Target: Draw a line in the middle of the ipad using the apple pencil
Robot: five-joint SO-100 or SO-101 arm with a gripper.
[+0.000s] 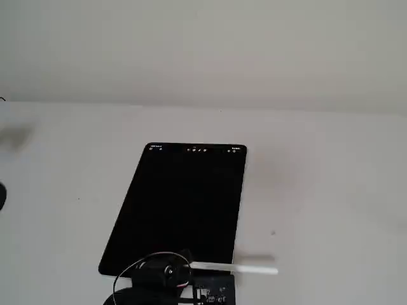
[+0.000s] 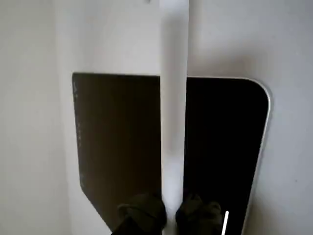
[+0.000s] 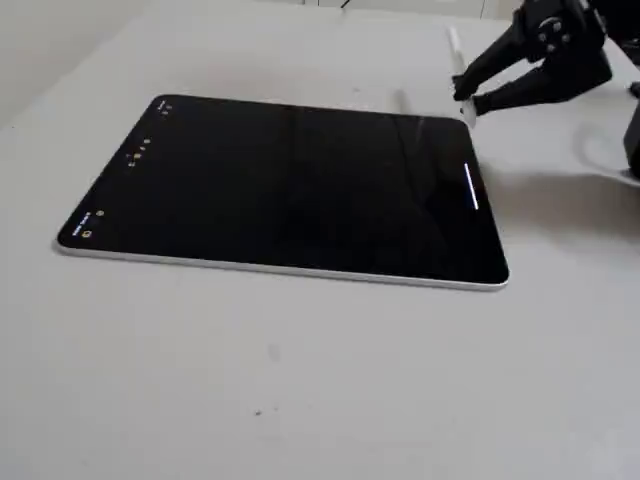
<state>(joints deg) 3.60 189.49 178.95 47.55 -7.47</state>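
Side fixed view, left to right: ipad point(image 3: 280, 185) lies flat on the table point(image 3: 300, 400), filling the centre-left of frame, toolbar icons on its left short edge. A short pale line point(image 3: 471, 188) sits near the right short edge, right of centre frame, nowhere near mid-screen. Upper right: gripper point(image 3: 464, 100) holds the apple pencil point(image 3: 455, 45), jaws closed on it; it looks lifted off the glass, hovering over the tablet's far right corner.

Wrist view: pencil point(image 2: 173, 98) runs up the middle of frame, clamped between the two dark fingers point(image 2: 144, 213) at bottom centre; the home bar shows at bottom right, just beside them.

Front fixed view: pencil point(image 1: 238, 269) lies near horizontal across the tablet's lower edge, bottom centre of frame, sticking out right.

My read: the pale line is the home bar, not a mark, so the step in hand is a reposition before the first stroke. To do it well:
- carry the tip toward screen centre with clearance, no dragging
- tilt the pencil so the tip meets the glass, not the barrel
- come down softly; grip looks narrow, so the pencil could pivot under side load
- stroke slowly in one direction, then lift straight up
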